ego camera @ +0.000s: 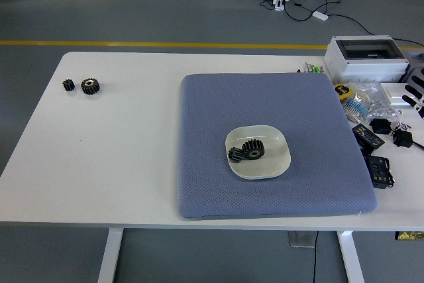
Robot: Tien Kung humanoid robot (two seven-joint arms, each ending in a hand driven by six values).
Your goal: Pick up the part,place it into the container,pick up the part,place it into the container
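A white dish (279, 157) sits in the middle of a blue-grey mat (265, 97). Two black gears lie in it, a larger one (253, 149) and a smaller one (234, 155) touching its left side. Two more black gears rest on the bare table at the far left, a small one (68, 85) beside a larger one (89, 86). Only a sliver of my right hand (415, 95) shows at the picture's right edge, far from the dish and holding nothing that I can see. My left arm is out of view.
A grey plastic box (368, 57) stands at the back right. In front of it lie a yellow tape roll (344, 91), a clear bag of small parts (371, 103) and black adapters (379, 170) with cables. The white table (119, 157) ends just below the mat.
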